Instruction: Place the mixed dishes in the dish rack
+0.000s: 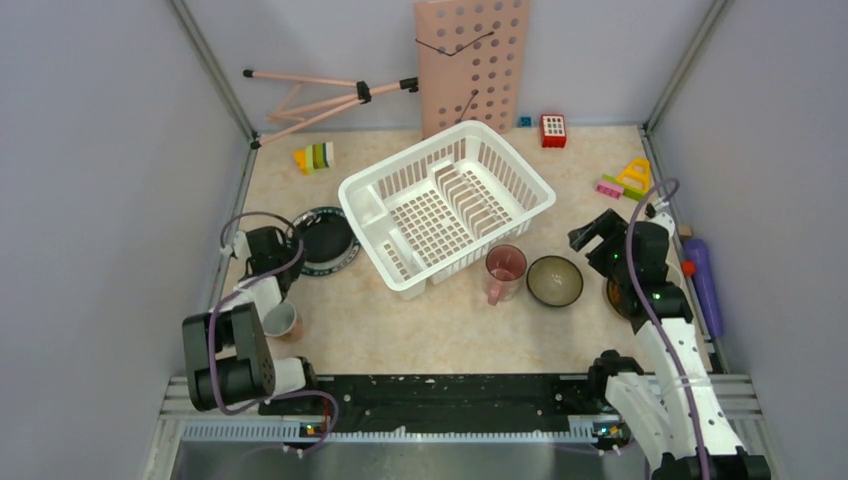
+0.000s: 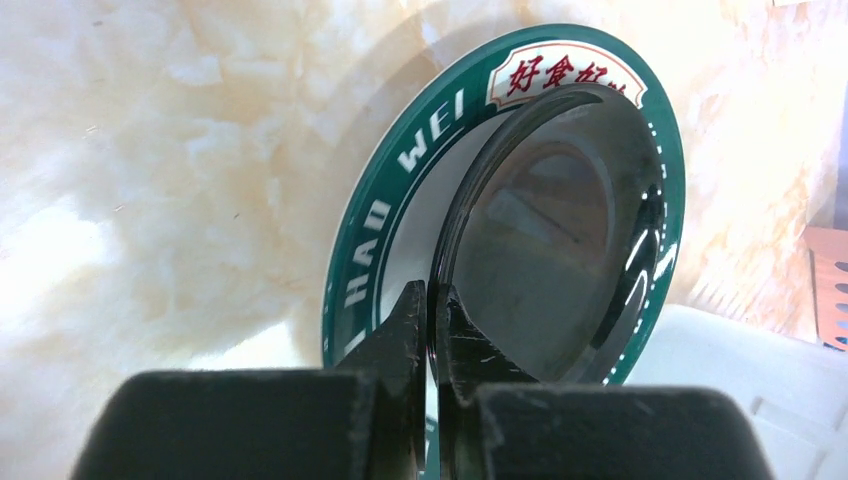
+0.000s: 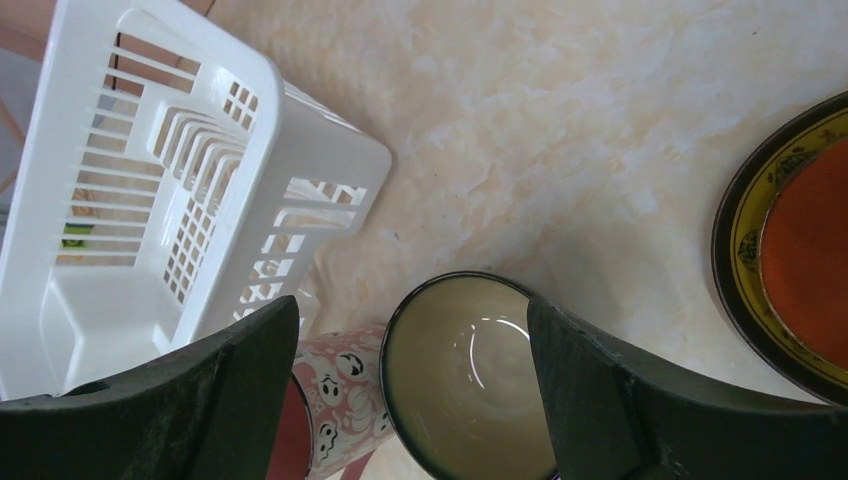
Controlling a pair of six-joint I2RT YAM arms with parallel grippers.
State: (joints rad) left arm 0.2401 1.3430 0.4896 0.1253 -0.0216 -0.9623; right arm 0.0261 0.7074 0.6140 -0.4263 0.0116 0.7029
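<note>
Bright even light, soft shadows, tabletop (image 2: 120,150) glare, left tool (image 2: 430,296) soft-focused

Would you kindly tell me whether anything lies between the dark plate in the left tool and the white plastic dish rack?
Nothing visible does: the dark round plate, gripped at its rim by the left tool, sits right beside the white slotted plastic dish rack.

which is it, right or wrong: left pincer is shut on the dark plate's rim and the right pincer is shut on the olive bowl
Wrong in one respect: the right pincer is open above the olive bowl, not shut on it; the right wrist view shows its jaws spread wide. The left pincer is shut on the dark plate's rim.
</note>
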